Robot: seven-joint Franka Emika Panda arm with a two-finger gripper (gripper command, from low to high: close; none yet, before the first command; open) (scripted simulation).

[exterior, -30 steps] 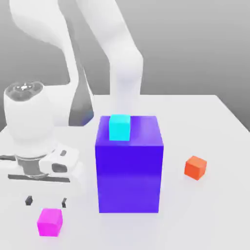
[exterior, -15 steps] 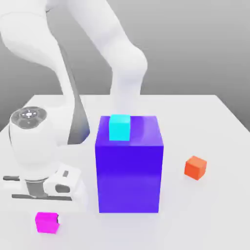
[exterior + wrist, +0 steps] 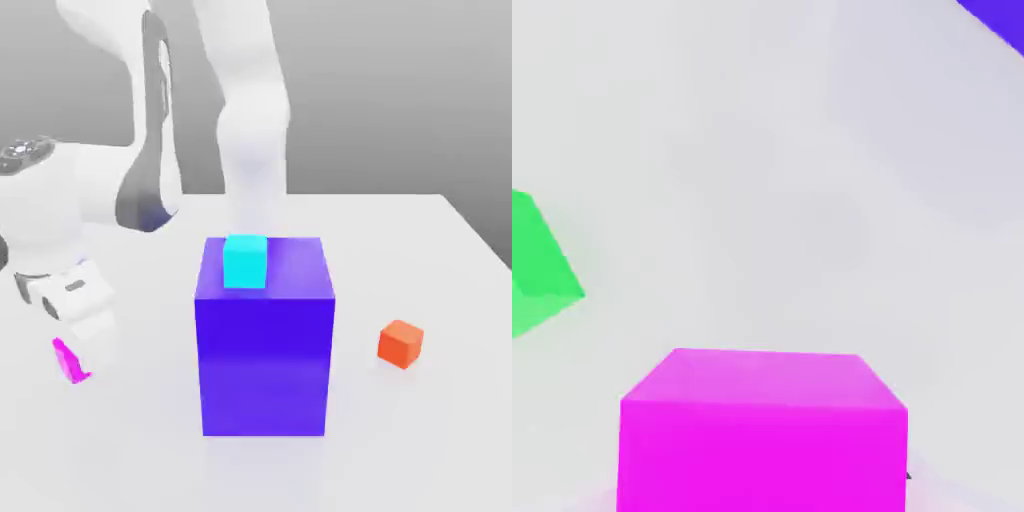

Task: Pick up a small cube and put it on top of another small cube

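Note:
The small magenta-pink cube (image 3: 68,361) hangs above the table at the exterior view's left, tilted and mostly covered by the white hand. My gripper (image 3: 74,364) is shut on it. In the hand view the magenta cube (image 3: 762,430) sits close up between the jaws, its top face and front face showing. The small green cube (image 3: 537,265) lies on the white table further out in the hand view, apart from the magenta one and cut off by the picture's edge.
A big blue-violet block (image 3: 265,345) stands mid-table with a cyan cube (image 3: 245,261) on top. An orange cube (image 3: 401,344) lies on the white table (image 3: 420,440) at the exterior view's right. A corner of the block (image 3: 1002,20) shows in the hand view.
The hand came down over the magenta cube, closed on it, then lifted it and swung towards the exterior view's left and back, tilting as it went.

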